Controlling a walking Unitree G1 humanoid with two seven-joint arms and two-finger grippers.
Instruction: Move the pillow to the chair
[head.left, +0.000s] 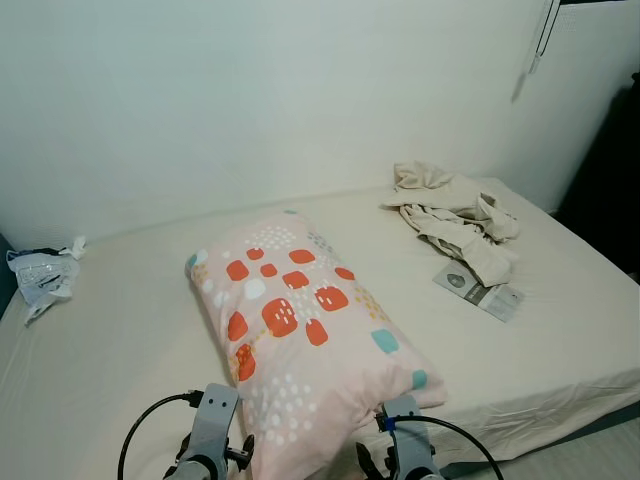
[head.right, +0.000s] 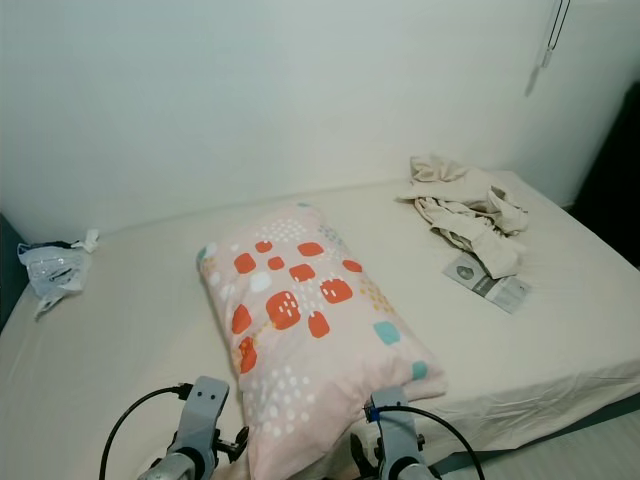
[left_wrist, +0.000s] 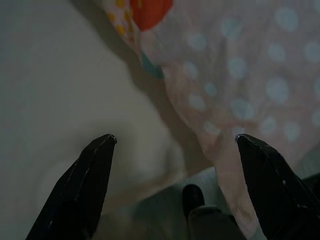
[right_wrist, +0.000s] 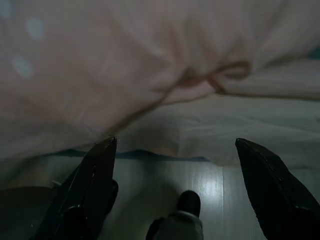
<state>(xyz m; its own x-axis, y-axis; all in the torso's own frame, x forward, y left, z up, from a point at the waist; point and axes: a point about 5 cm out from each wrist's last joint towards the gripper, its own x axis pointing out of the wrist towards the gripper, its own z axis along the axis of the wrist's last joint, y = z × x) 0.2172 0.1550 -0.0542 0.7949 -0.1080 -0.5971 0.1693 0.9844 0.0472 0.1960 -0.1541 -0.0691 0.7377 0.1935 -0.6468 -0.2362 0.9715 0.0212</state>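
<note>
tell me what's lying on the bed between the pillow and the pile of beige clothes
Only bare sheet of the bed lies between the pillow and the beige clothes, as the left eye view shows. A printed packet lies just in front of the clothes.

Pillow (head.left: 300, 340) lying mid-bed (head.left: 120, 340); crumpled clothes (head.left: 455, 215) sitting far right, booklet (head.left: 480, 290) lying before them; plastic bag (head.left: 45, 275) resting far left.
</note>
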